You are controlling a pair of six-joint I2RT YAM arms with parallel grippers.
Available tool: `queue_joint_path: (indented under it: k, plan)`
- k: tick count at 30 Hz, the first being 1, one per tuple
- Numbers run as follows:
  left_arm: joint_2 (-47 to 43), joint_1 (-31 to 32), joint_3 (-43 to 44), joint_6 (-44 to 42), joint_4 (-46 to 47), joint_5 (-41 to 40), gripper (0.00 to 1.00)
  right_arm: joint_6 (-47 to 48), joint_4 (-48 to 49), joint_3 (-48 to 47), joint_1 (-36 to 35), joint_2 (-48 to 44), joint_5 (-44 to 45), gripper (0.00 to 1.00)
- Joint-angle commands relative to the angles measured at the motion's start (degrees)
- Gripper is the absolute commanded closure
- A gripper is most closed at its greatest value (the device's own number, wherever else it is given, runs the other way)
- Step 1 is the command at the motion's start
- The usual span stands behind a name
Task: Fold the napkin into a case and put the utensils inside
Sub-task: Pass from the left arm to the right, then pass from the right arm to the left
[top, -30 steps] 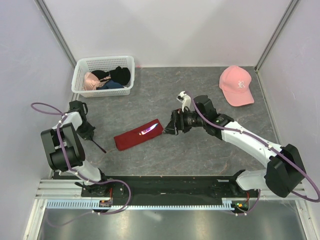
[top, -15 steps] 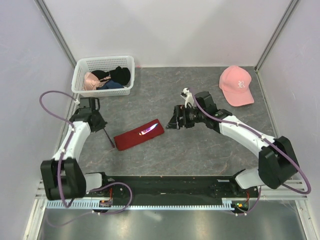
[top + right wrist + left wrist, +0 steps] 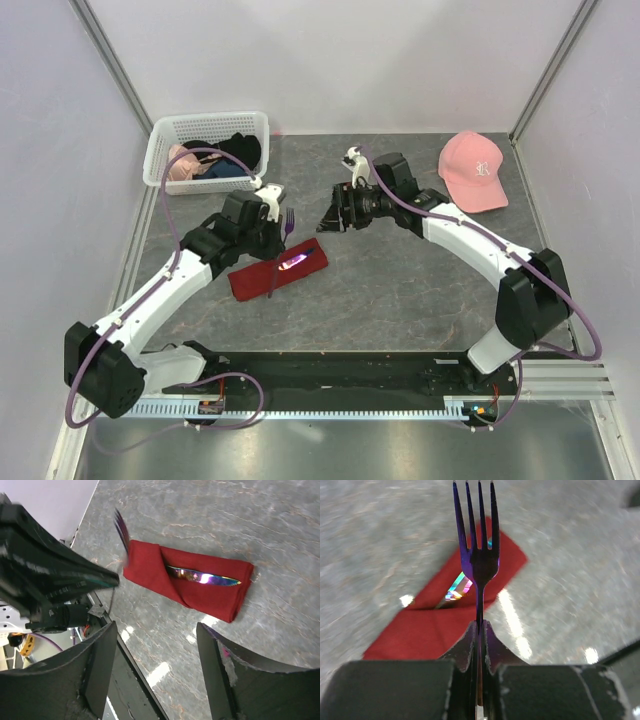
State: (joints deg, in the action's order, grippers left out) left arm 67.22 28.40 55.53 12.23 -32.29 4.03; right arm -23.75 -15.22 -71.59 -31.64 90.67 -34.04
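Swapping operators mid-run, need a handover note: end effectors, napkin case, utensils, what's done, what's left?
Left end effector: shut on the fork, tines forward, held above the case.
Right end effector: open, empty, hovering beside the case.
Done: case folded and lying flat on the table; knife tucked in its pocket.
Left: slide the fork in beside the knife, then release.

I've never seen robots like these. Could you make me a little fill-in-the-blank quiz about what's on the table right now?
1. The left gripper is shut on the ____ of a fork.
2. A knife lies ____ the folded dark red napkin case.
3. The right gripper stands ____, holding nothing.
4. The baseball cap is ____ in colour.
Missing words: handle; inside; open; pink.
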Motion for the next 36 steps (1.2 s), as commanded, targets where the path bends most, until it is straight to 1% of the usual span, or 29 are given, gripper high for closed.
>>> queue_joint_path:
  k: [1,2,6,12,15,16,18,19,20,22,23,24,26,28,30,33,34,35,36]
  plan:
    - [1.7,3.1,2.6,-4.1,3.3,4.3,0.98,0.4,-0.4,-4.2,-2.6,2.5,0.3,0.28]
    - [1.9,4.8,2.7,-4.1,3.4,3.2,0.98,0.0,-0.3,-4.6,-3.2,2.6,1.2,0.28]
    - [1.9,7.2,2.3,-2.4,4.9,3.5,0.98,-0.8,0.0,-5.7,-4.4,3.8,2.0,0.32]
    - [0.9,10.0,1.7,-0.3,5.3,3.5,0.98,-2.5,1.2,-6.4,-5.5,5.3,3.1,0.43]
    - [-0.4,10.6,1.0,0.2,5.2,3.7,0.98,-3.1,1.6,-6.3,-5.5,5.7,4.4,0.58]
    - [-0.8,10.7,0.7,0.3,5.2,3.9,0.98,-3.3,1.9,-6.2,-5.5,5.7,4.4,0.76]
    - [-1.9,10.7,0.0,0.6,5.0,4.1,0.98,-3.9,2.5,-5.8,-5.4,5.2,5.1,0.96]
    - [-2.4,10.6,-0.2,1.0,4.7,4.2,0.95,-4.3,2.7,-5.0,-5.3,4.9,5.4,1.00]
    - [-2.8,10.6,-0.7,2.4,4.6,4.5,0.82,-4.8,3.2,-4.4,-4.7,4.2,5.0,1.00]
    - [-4.1,10.4,-1.6,3.8,5.0,6.2,0.68,-6.9,5.7,-1.9,-3.3,3.1,3.1,1.00]
    - [-4.4,10.4,-2.3,5.2,5.0,6.4,0.58,-7.7,7.2,-0.6,-2.7,1.5,2.2,1.00]
    - [-4.8,10.4,-2.6,6.0,5.1,6.6,0.56,-9.5,10.3,0.6,-2.3,0.7,1.5,1.00]
    - [-4.9,10.4,-3.6,6.7,5.8,8.8,0.54,-10.8,14.0,3.5,-1.2,-1.5,-0.6,1.00]
    - [-4.6,10.3,-3.7,6.9,6.0,10.4,0.54,-11.9,14.8,4.8,-0.7,-2.3,-2.3,1.00]
    - [-4.6,10.2,-3.8,6.9,5.9,11.2,0.57,-12.0,15.1,5.5,-0.4,-3.4,-2.6,1.00]
    - [-4.5,10.1,-4.1,6.5,5.9,12.0,0.58,-13.0,18.3,7.6,0.0,-5.2,-3.1,1.00]
    - [-4.6,10.1,-4.2,6.4,5.9,12.4,0.60,-13.7,19.1,8.5,0.2,-5.6,-3.5,1.00]
    - [-4.8,10.0,-4.2,6.3,5.8,12.4,0.77,-13.7,19.5,8.7,0.2,-6.1,-3.7,1.00]
    - [-5.1,10.0,-4.3,6.2,5.6,12.4,0.85,-13.5,19.5,8.9,0.2,-6.5,-3.6,1.00]
